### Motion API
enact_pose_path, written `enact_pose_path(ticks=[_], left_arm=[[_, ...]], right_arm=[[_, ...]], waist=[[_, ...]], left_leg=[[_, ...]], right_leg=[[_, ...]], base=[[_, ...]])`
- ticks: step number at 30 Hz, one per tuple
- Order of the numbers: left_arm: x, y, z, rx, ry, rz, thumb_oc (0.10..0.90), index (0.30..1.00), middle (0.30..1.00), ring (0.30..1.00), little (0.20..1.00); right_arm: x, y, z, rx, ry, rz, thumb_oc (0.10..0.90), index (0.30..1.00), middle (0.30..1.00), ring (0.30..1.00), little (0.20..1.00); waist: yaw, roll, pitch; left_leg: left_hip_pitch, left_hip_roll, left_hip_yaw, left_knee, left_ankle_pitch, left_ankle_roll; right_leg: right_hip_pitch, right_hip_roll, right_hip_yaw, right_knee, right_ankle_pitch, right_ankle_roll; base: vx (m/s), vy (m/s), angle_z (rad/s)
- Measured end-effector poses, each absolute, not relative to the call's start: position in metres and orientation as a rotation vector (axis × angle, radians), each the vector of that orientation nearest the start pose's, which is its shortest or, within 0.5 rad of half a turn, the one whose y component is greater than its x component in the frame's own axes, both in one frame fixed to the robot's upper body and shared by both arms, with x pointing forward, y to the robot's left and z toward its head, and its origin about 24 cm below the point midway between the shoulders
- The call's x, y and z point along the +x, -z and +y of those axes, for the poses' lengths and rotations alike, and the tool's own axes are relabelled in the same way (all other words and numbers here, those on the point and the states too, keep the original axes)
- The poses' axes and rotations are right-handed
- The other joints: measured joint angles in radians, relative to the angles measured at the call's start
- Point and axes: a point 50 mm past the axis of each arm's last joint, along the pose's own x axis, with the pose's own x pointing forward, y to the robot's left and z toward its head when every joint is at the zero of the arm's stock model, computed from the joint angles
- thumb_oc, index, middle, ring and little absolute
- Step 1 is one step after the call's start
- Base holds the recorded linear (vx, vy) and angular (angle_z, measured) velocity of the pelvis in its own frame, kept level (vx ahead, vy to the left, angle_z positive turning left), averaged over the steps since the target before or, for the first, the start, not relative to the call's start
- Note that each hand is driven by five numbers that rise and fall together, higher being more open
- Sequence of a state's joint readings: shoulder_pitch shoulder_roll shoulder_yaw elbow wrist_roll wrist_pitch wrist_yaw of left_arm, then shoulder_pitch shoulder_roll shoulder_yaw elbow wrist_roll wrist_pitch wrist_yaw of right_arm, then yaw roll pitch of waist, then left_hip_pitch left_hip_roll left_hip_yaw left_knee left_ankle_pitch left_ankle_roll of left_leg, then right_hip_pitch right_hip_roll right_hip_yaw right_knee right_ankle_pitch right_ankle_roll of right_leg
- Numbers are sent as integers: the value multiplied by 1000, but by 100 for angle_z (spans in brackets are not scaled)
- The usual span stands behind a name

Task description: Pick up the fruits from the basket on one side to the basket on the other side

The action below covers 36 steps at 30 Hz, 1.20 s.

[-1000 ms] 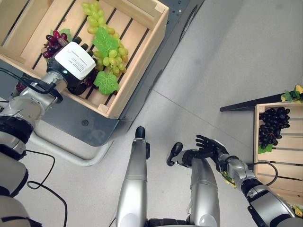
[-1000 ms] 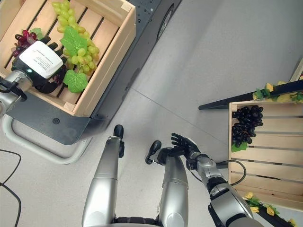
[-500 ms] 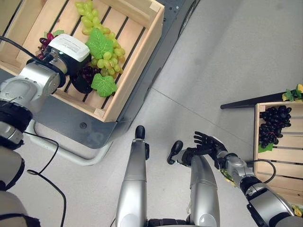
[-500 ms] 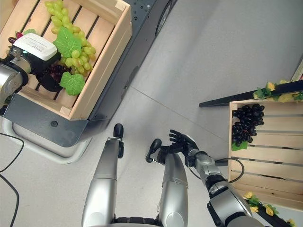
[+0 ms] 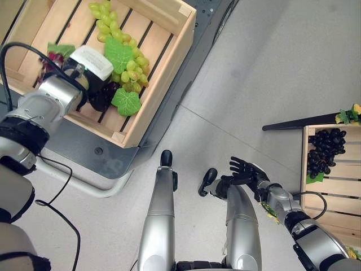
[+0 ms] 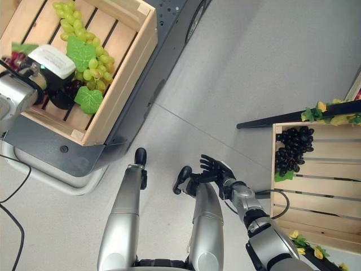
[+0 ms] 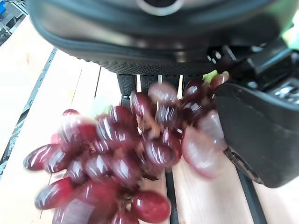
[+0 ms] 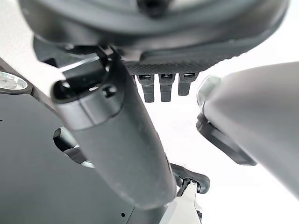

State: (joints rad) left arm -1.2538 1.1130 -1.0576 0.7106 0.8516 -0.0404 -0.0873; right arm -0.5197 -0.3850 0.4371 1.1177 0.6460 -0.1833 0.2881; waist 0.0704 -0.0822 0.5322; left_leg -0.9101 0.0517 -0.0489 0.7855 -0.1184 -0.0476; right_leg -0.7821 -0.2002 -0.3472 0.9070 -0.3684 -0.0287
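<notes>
The robot's left hand [image 5: 95,84] reaches into the wooden crate on its left [image 5: 172,53], down among the fruit, where a bunch of red grapes [image 7: 126,158] sits between its thumb and fingers. In the left wrist view the thumb stands just beside the bunch and the fingers [image 7: 128,88] show behind it, so the hand looks to be closing on the grapes. With the berries blurred, whether the grip is firm cannot be told for sure. The bunch hangs low over the crate's slats, not yet carried clear.

A long bunch of green grapes [image 5: 121,53] with broad leaves lies in the same crate, just beside the hand and untouched. More red grapes [image 5: 53,56] show at the crate's far side behind the wrist; whether they are part of the same bunch is unclear.

Across the grey floor [image 5: 271,62], well apart from the first crate, the crate on the right [image 5: 327,186] already holds a bunch of black grapes [image 5: 324,151] near its far end.

The right hand [image 5: 245,169] hangs low over the floor between the two crates, fingers spread and holding nothing.

Judged from how things lie, the job is partly done: one bunch rests in the right-hand crate, while the red and green bunches remain to be carried over.
</notes>
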Motion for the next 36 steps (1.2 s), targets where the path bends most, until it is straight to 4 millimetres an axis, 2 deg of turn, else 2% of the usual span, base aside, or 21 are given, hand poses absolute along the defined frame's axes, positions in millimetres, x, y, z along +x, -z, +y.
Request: enact_pose_path(ticks=[8,12,13,16,20,26,30,34,36], left_arm=[[368,-217,292,2344,103,-61,400,300,300,300,300],[359,-198,305,2180,67,-53,400,300,300,300,300],[354,-191,313,2075,15,-57,400,300,300,300,300],[339,-173,331,1944,-63,-43,400,300,300,300,300],[321,-151,349,1906,-88,-13,400,300,300,300,300],[306,-135,364,1886,-104,36,400,300,300,300,300],[300,-136,374,1857,-168,57,400,300,300,300,300],[295,-135,381,1674,-274,68,400,300,300,300,300],[295,-130,378,1560,-313,56,400,300,300,300,300]], right_arm=[[285,52,-214,43,-201,523,800,900,900,900,900],[273,63,-217,73,-175,558,800,900,900,900,900],[269,67,-216,106,-160,565,800,900,900,900,900],[260,75,-212,162,-138,584,800,900,900,900,900],[250,83,-209,179,-139,606,800,900,900,900,900],[235,92,-212,214,-111,642,800,900,900,900,900],[230,95,-215,220,-99,660,800,900,900,900,900],[226,97,-218,236,-77,672,800,900,900,900,900],[222,99,-222,244,-57,677,800,900,900,900,900]], waist=[[2,-1,0],[2,0,0],[0,-1,0],[2,0,0],[3,8,-1],[10,49,-10],[7,64,-16],[9,76,-36],[10,94,-66]], left_leg=[[134,-1,12,-65,2,7],[222,-1,28,-104,6,2],[268,0,33,-123,5,2],[381,0,49,-181,6,1],[522,-1,60,-266,8,2],[649,-3,84,-415,49,8],[725,-7,80,-509,75,7],[791,-8,78,-583,93,7],[798,-11,74,-599,97,11]], right_leg=[[121,5,8,-58,8,13],[196,9,19,-93,11,19],[236,12,20,-114,13,22],[335,18,32,-166,19,32],[460,25,43,-243,30,45],[555,46,64,-378,82,62],[620,57,62,-455,104,68],[682,67,59,-522,117,76],[696,69,58,-543,126,82]], base=[[8,-4,-1],[52,-25,-8],[83,-22,-7],[90,-7,-12],[96,8,-13],[133,-18,-15],[100,-33,-3],[84,-46,1],[80,-54,8]])
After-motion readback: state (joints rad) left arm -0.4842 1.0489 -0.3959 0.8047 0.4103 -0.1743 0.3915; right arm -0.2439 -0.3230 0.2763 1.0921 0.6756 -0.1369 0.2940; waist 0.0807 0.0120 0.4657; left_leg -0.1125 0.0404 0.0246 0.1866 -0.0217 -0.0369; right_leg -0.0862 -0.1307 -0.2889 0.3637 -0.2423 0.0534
